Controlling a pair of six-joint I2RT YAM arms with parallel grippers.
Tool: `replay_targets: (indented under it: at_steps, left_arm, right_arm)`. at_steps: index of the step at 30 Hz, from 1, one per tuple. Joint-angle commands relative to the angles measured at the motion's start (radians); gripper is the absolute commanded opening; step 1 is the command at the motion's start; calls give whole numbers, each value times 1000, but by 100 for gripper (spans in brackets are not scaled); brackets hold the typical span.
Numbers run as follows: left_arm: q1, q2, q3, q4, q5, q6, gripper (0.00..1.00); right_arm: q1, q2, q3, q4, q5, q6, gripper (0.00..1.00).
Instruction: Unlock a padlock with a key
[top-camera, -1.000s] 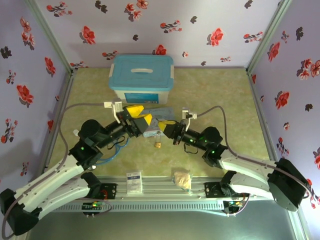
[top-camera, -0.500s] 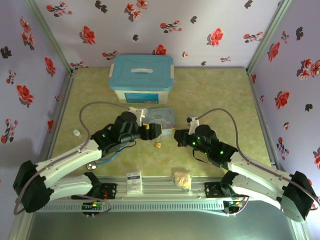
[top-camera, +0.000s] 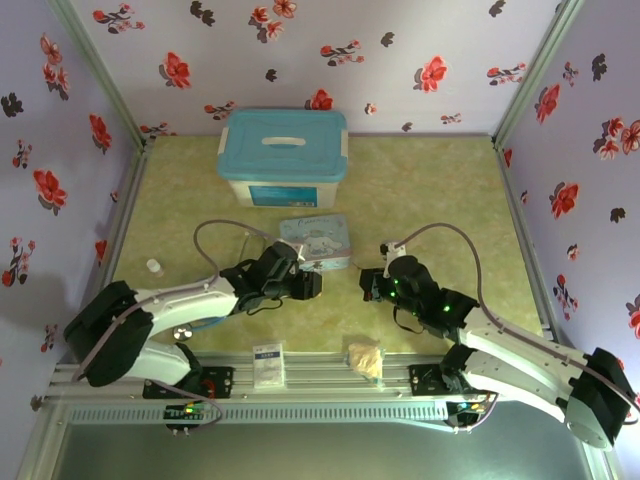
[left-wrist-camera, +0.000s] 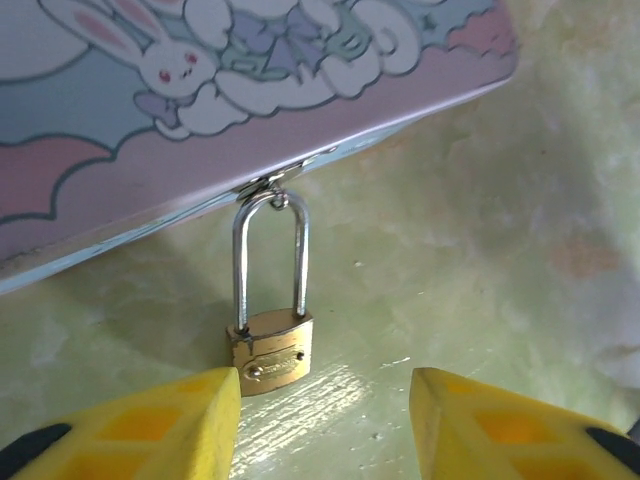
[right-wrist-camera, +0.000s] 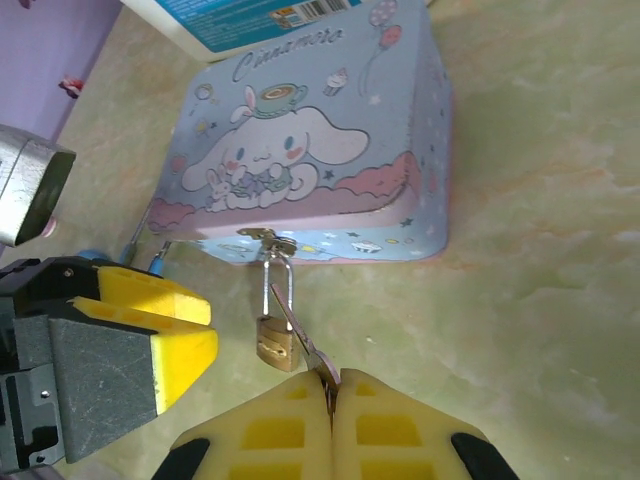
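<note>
Counter (top-camera: 450, 200): yellow-green and marbled, walled in by flowered panels on the left, right and far sides.
Storage box (top-camera: 283, 155): white with a blue lid, at the far middle of the counter.
Cartoon tin (right-wrist-camera: 310, 160): pale blue with a white long-eared figure on the lid; lies flat just near of the storage box, in the middle of the counter.
Padlock (left-wrist-camera: 270, 350): small and brass. Its thin shackle (left-wrist-camera: 270, 250) is hooked through the clasp on the tin's near edge, and the body lies on the counter just near of the tin.
Left hand (left-wrist-camera: 325, 400): low over the counter to the left of the padlock. Its yellow fingers (left-wrist-camera: 150, 425) stand apart at a middling gap, with the brass body just beyond the tips, between them and touching neither.
Right hand (right-wrist-camera: 332, 385): comes in from the right, its two fingers pressed together and pinching the key.
Key (right-wrist-camera: 303, 345): thin dark metal, sticking out from the right fingertips and slanting toward the padlock. Its tip overlaps the lock in the right wrist view; I cannot tell whether it is in the keyhole.
Beige wad (top-camera: 365, 358): at the near edge, right of centre, well apart from the tin.
White card (top-camera: 268, 365): at the near edge, left of the wad.
</note>
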Motion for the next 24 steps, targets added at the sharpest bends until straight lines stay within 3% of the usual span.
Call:
replay_targets:
  at_steps: [1, 11, 17, 19, 24]
  left_arm:
    - [-4, 46, 11, 53, -28, 16, 48]
    - [-12, 162, -11, 157, -68, 29, 51]
    - [-13, 230, 1, 190, -67, 45, 45]
    - [-15, 250, 12, 195, -48, 44, 38]
    - [-32, 265, -1, 224, -41, 13, 35]
  right_arm:
    - [-3, 15, -19, 8, 35, 26, 0]
    - [-4, 39, -37, 36, 55, 57, 0]
    - [-3, 50, -45, 48, 70, 74, 0]
    - [-4, 47, -51, 54, 77, 80, 0]
    - [-4, 42, -62, 61, 79, 92, 0]
